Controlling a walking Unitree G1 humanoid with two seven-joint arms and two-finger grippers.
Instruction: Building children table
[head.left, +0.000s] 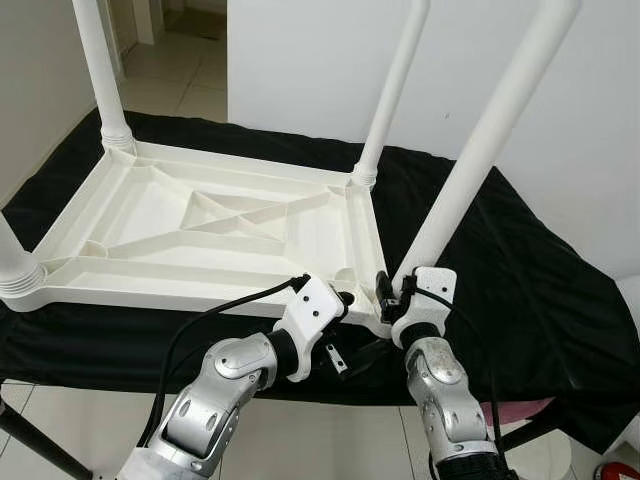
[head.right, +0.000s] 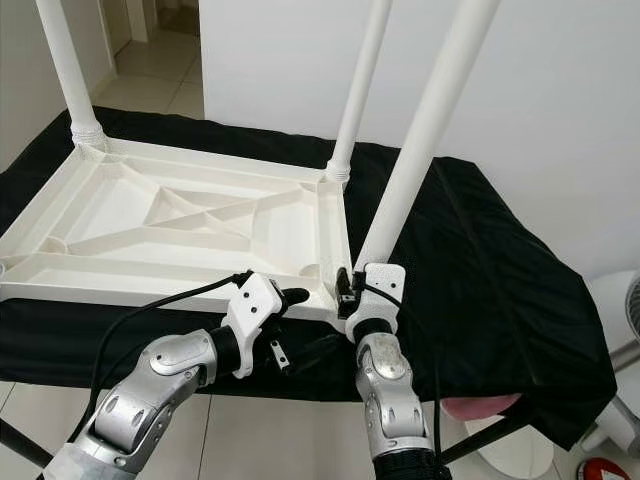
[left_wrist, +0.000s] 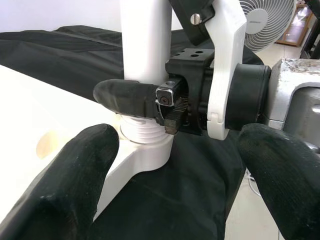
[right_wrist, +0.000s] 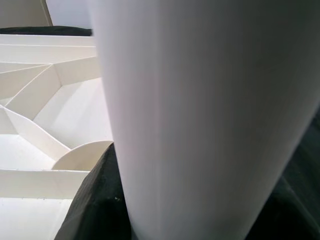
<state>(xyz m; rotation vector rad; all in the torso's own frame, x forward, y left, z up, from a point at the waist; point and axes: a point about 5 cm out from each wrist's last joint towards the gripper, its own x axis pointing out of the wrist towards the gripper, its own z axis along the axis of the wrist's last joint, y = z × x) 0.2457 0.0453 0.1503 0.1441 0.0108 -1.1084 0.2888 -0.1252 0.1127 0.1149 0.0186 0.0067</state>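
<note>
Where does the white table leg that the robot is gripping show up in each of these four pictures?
Left eye view: the leg slants up from the near right corner of the upturned table top, the right gripper at its base.
Right eye view: the leg right of centre.
Left wrist view: the leg stands upright, centre-left.
Right wrist view: the leg close up.
Shared landmark: the black cloth.

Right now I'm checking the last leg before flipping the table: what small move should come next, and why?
Probably a further twist of the near-right leg by the right gripper, which is closed on its base. The leg stands upright on the upside-down tabletop, and thread rings show above the corner socket. The left gripper hovers open beside it.
</note>
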